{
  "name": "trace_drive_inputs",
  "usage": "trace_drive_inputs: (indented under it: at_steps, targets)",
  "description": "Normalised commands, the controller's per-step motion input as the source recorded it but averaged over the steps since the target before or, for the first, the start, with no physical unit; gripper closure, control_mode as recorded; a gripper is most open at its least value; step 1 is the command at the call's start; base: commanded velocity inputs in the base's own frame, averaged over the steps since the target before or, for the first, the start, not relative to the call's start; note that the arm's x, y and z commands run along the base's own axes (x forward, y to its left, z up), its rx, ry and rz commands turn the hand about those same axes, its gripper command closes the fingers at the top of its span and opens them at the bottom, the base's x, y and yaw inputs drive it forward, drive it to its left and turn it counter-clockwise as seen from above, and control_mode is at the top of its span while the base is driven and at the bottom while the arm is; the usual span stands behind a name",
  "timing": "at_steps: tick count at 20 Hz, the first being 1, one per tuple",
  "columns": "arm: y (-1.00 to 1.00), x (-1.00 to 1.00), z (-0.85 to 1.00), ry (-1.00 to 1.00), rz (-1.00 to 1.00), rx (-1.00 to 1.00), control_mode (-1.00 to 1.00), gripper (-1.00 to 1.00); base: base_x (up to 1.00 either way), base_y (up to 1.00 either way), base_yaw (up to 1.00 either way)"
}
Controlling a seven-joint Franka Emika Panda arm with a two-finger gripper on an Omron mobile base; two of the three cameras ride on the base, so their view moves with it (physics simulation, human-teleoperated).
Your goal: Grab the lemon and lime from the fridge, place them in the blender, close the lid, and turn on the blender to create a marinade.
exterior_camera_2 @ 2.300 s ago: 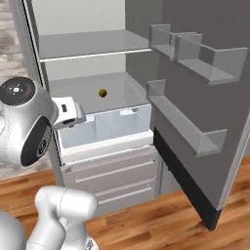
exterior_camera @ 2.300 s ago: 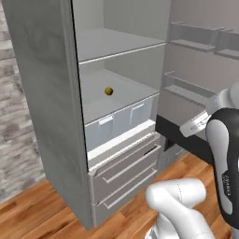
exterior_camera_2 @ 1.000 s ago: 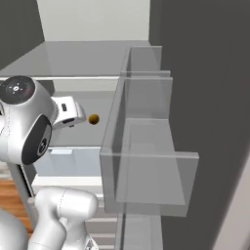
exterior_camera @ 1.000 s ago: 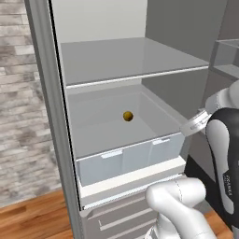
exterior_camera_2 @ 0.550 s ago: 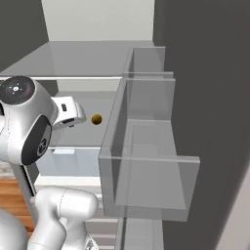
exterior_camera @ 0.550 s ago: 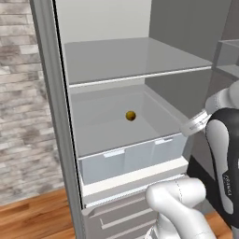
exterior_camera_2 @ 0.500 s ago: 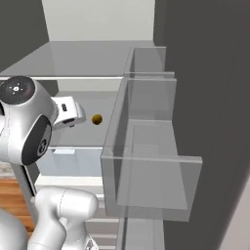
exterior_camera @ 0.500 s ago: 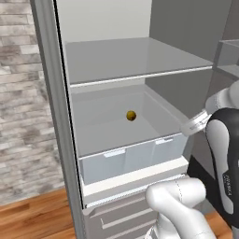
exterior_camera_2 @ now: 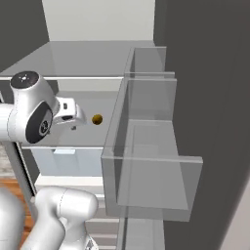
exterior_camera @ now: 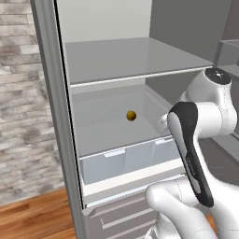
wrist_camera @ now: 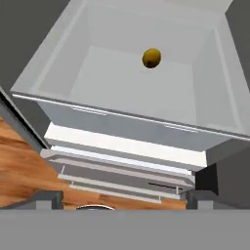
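**Lemon alone on fridge shelf; claw wide open and empty**

Lemon [exterior_camera: 131,115]: a small round yellow-orange fruit resting on the pale floor of a fridge [exterior_camera: 56,116] compartment, toward the back and apart from all the walls. In the hand view the lemon [wrist_camera: 152,58] lies near the rear wall, right of centre. In the right base view the lemon [exterior_camera_2: 97,118] sits just beyond the hand, separated from it by a clear gap.

Landmark = lemon. Directly above it runs a flat grey shelf [exterior_camera: 130,60]. In front of the lemon, the compartment floor ends over a translucent drawer [exterior_camera: 126,158] with two small pale handles. Below that come a white ledge and two grey drawer fronts [wrist_camera: 122,168]. Left of the lemon stands the fridge's grey frame post; beyond it, a pale brick wall [exterior_camera: 23,102] and a wood floor [exterior_camera: 37,219].

Right of the lemon in the right base view hang clear door bins [exterior_camera_2: 151,161] on the open fridge door [exterior_camera_2: 210,97], nearer the camera than the fruit.

Gripper [wrist_camera: 122,197]: fingers spread to full width, the two dark tips at the far left and far right of the hand view's bottom edge. Nothing between them; it holds nothing. It hangs in front of the lemon and above the drawer fronts, looking down into the compartment. No contact with fruit, shelf or drawer.
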Motion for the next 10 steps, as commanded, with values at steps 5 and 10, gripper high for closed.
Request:
trace_drive_inputs:
  at_steps: [5, 10]
  targets:
    - [0.11, 0.60, -0.49, 0.07, -0.19, 0.00, -1.00, -1.00, 0.00, 0.00, 0.00]
    - [0.13, 0.69, -0.18, 0.00, -0.14, 0.00, -1.00, -1.00, 0.00, 0.00, 0.00]
